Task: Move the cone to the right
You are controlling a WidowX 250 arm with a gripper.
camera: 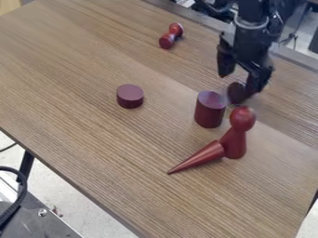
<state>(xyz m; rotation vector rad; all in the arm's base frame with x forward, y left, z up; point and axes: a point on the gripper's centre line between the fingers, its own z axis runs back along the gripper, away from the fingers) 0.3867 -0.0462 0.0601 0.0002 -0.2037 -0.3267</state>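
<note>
Lying on tbl, cone, lower-L of gripper in view

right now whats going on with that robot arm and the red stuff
The black two-finger gripper hangs open near the taller dark-red cylinder, holding nothing. The glossy red cone, which is meant to go right, lies on its side, its wide end by the foot of the red round-headed figure.

Arm, above cylinder: cut off by top edge. Tool, just above cylinder: dark, fingertip outlines blurred. Cone, below cylinder: base face hidden; contact with pawn unclear. Cable, well lower left of cylinder: runs off left edge.
</note>
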